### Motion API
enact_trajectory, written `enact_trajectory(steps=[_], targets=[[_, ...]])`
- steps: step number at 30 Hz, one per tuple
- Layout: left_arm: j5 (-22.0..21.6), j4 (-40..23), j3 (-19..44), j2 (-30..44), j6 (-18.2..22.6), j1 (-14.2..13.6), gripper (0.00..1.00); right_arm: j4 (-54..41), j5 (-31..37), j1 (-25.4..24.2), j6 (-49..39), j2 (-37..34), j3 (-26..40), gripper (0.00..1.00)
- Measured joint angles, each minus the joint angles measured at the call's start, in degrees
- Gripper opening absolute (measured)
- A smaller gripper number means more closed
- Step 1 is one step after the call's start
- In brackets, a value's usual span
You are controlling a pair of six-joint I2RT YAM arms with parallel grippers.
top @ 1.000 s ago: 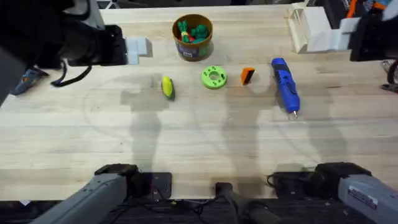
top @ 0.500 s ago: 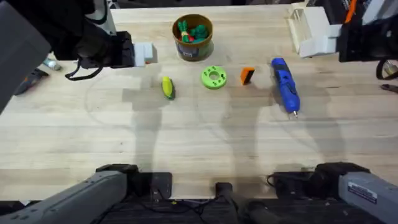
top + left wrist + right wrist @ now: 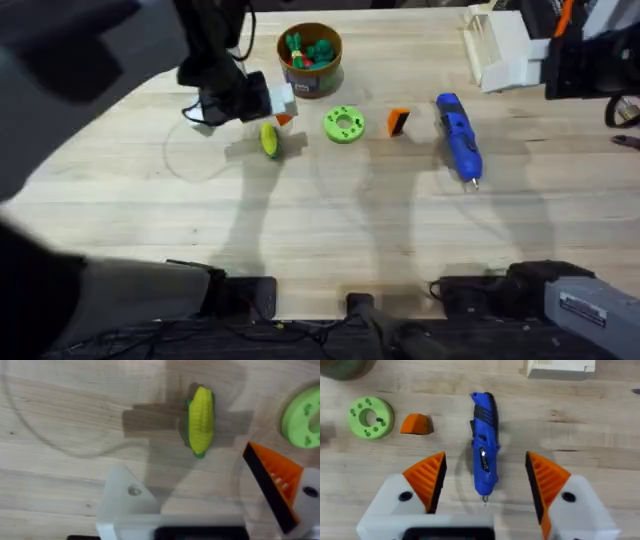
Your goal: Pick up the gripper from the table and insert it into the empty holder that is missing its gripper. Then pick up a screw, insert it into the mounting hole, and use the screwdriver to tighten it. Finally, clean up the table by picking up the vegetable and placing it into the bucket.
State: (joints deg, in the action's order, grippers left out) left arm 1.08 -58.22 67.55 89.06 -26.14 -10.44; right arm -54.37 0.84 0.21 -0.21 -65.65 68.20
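- Since the earlier frames, the left gripper (image 3: 272, 103) has been moved a short way right from just left of the bucket and is now held just above the corn cob (image 3: 269, 139), close in front of the bucket (image 3: 310, 58); the right arm is seen unchanged over the last half second.
- The left gripper (image 3: 210, 495) is seen wide open with nothing held; one side carries an orange ribbed fingertip (image 3: 272, 482), while the other is a bare white holder (image 3: 127, 497) with its mounting hole exposed.
- The corn cob (image 3: 201, 420) is lying flat on the wood, apart from both fingers.
- The loose orange gripper (image 3: 398, 121) is found to the right of the corn cob, just past the green holed disc (image 3: 343, 124).
- The blue screwdriver (image 3: 458, 136) is lying further right of the corn cob, beyond the orange gripper.
- The right gripper (image 3: 485, 480) is spread wide and empty, with the screwdriver (image 3: 484, 455) on the table below the gap.
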Motion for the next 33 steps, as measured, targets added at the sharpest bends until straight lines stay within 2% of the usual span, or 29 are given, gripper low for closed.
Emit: enact_trajectory(steps=[4,5,12,21,23,27,28,29,33], targets=[[0.4,2.8,0.0,5.7,-2.3,0.1,0.985,0.2,0.0,0.0,0.0,0.0,0.0,0.894],[1.0,4.8,0.0,9.3,-2.5,0.1,0.993,0.2,0.0,0.0,0.0,0.0,0.0,0.894],[1.4,4.9,0.0,13.9,-2.4,0.1,0.997,0.2,0.0,0.0,0.0,0.0,0.0,0.894],[2.2,5.0,0.0,14.3,-2.4,0.1,0.834,0.2,0.0,0.0,0.0,0.0,0.0,0.894],[2.3,5.1,0.0,14.3,-2.4,0.1,0.698,0.2,0.0,0.0,0.0,0.0,0.0,0.894],[2.7,5.1,0.3,14.3,-2.4,0.1,0.087,0.2,0.0,0.0,0.0,0.0,0.0,0.893],[2.6,5.1,0.3,14.3,-2.3,0.1,0.027,0.2,0.0,0.0,0.0,0.0,0.0,0.894],[2.6,5.1,0.3,14.3,-2.2,0.1,0.014,0.2,0.0,0.0,0.0,0.0,0.0,0.894],[2.6,5.1,0.3,14.3,-2.2,0.1,0.014,0.2,0.0,0.0,0.0,0.0,0.0,0.894]])
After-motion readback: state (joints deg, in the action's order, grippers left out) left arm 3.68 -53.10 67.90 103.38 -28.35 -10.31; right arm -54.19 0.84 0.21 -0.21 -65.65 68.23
